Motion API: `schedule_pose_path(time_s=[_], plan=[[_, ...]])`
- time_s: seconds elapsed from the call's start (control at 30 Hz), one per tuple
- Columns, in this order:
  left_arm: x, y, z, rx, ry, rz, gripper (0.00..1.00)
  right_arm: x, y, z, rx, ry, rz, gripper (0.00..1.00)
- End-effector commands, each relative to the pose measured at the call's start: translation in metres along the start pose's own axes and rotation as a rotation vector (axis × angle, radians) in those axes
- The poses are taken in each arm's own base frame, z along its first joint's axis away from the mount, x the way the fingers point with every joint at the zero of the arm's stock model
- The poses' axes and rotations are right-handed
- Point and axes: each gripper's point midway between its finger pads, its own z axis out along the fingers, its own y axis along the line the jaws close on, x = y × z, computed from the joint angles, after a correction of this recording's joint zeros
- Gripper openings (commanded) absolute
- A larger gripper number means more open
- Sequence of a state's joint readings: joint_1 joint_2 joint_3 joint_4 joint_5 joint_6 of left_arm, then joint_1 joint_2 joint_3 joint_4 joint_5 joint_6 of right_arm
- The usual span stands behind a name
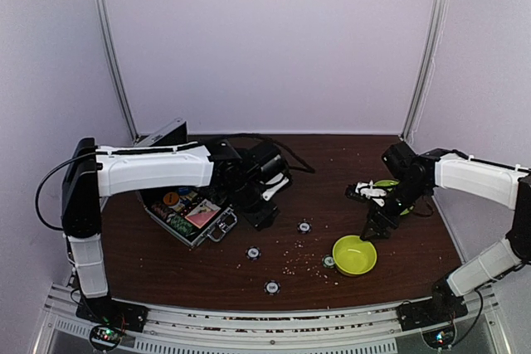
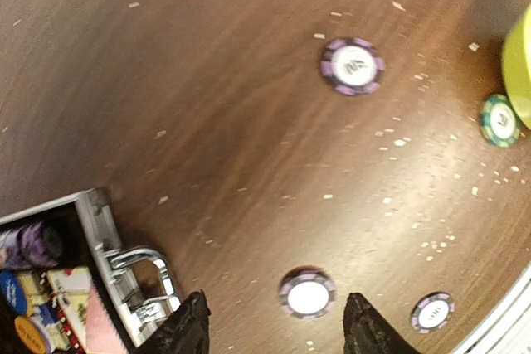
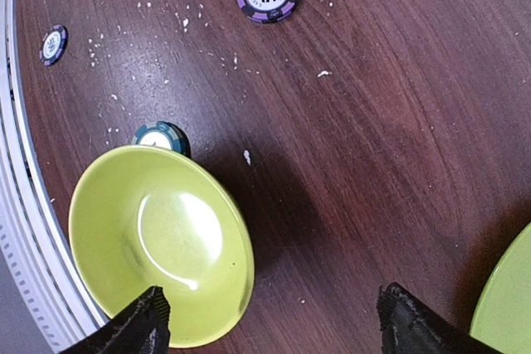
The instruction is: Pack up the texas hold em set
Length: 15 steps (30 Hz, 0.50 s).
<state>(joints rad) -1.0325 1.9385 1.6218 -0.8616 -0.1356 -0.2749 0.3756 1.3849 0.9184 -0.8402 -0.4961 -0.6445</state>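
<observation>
Brown surface [image 1: 166, 263] has loads of free room in the middle. Silver case [image 1: 187, 213] lies open at the left, handle [image 2: 141, 259] toward the loose chips [image 1: 253, 252]. Lime bowl [image 1: 354, 254] sits near the front rail [image 1: 274, 317], so I'd steer clear. Left end effector [image 2: 278, 325] is half-spread and empty, right end effector [image 3: 274, 325] wide, empty. I'd centre the left over the purple chip [image 2: 307, 293] and drop straight.
</observation>
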Motion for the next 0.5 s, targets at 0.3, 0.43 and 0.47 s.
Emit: schedule_pose_path(time_s=[0.3,0.43,0.47], plan=[[-0.044,-0.122,0.016,0.355,-0.315,0.311,0.59,-0.026,-0.012,-0.029,0.110,-0.119,-0.002,0.86],[-0.044,-0.132,0.036,0.381,-0.344,0.346,0.58,-0.028,-0.017,-0.037,0.134,-0.156,0.013,0.86],[-0.044,-0.135,0.040,0.385,-0.356,0.356,0.58,-0.029,-0.018,-0.039,0.141,-0.165,0.017,0.86]])
